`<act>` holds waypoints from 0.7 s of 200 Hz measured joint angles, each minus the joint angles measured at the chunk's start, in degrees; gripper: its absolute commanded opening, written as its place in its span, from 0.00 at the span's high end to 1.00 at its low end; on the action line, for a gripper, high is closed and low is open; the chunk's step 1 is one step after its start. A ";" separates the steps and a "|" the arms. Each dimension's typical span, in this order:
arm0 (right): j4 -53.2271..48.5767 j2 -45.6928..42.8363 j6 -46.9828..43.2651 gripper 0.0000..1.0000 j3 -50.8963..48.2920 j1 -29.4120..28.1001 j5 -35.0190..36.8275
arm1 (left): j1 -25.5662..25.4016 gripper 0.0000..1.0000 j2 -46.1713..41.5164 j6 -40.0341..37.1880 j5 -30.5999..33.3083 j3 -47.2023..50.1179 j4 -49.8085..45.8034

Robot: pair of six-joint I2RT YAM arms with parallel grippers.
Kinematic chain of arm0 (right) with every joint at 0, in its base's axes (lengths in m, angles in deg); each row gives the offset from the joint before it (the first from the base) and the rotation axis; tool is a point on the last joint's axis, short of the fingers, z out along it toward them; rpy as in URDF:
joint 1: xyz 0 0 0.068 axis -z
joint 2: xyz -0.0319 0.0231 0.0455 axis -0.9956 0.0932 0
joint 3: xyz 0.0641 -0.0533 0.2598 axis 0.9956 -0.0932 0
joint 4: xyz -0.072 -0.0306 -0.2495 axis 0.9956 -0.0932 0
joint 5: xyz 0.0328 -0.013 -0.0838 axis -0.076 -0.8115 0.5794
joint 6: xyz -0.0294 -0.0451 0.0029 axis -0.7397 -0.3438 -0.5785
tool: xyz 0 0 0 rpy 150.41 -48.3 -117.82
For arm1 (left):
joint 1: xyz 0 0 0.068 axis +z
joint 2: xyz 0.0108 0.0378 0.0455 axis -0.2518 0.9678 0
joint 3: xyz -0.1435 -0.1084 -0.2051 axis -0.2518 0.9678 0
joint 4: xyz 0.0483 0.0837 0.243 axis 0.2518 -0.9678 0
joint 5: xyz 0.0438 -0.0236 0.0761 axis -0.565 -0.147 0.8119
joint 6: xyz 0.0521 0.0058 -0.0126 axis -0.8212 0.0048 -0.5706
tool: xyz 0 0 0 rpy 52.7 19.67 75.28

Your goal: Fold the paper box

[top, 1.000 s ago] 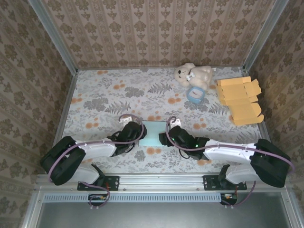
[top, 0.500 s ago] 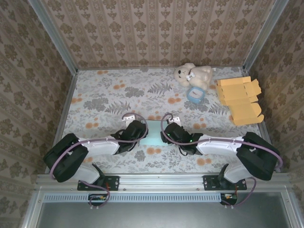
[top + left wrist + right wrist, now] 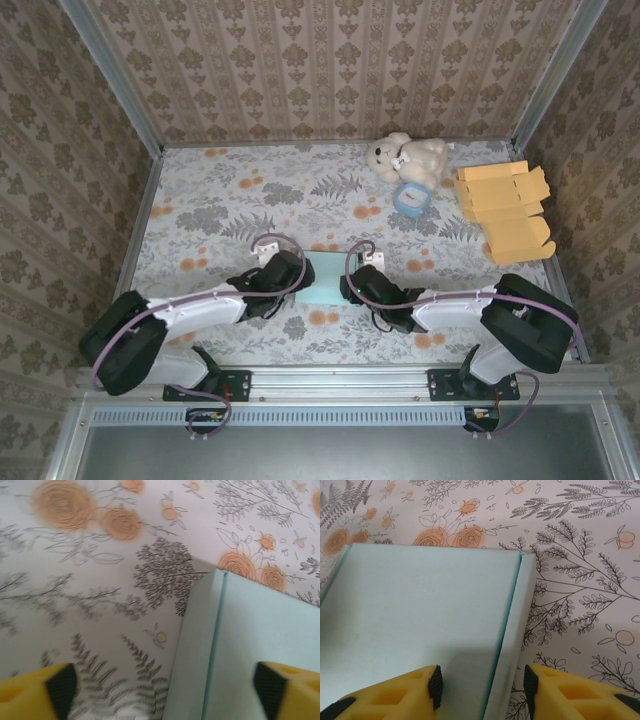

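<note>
The paper box (image 3: 322, 280) is pale blue and lies flat on the flowered table between my two grippers. My left gripper (image 3: 298, 282) is at its left edge. In the left wrist view that gripper (image 3: 162, 692) is wide open, and the box's left side wall (image 3: 197, 650) runs between the yellow fingers (image 3: 50, 690) without touching them. My right gripper (image 3: 352, 288) is at the right edge. In the right wrist view it (image 3: 481, 687) stands open astride the box's right side wall (image 3: 512, 615), with one pad over the lid (image 3: 420, 605) and one over the table.
A cream teddy bear (image 3: 405, 157) and a small blue ring (image 3: 409, 199) lie at the back right. Flat orange cardboard blanks (image 3: 505, 210) are stacked by the right wall. Metal rails and papered walls close in the table on three sides.
My left gripper's jaws have opened wide at the box's left edge. The right gripper has moved in to the right edge and its jaws have narrowed somewhat.
</note>
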 measured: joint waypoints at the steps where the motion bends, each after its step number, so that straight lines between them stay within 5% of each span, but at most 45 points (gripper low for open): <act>1: 0.09 0.00 0.11 0.51 -0.07 -0.04 0.04 | 0.00 0.00 -0.17 0.42 -0.02 -0.13 -0.28; 66: 1.77 0.48 1.40 0.50 -0.63 -0.24 1.05 | -0.63 0.00 -3.34 21.31 -5.09 -6.25 -14.73; 140: 2.03 0.57 1.38 0.50 -0.72 -0.24 1.09 | -1.81 0.00 2.97 26.05 -9.99 -8.63 -14.21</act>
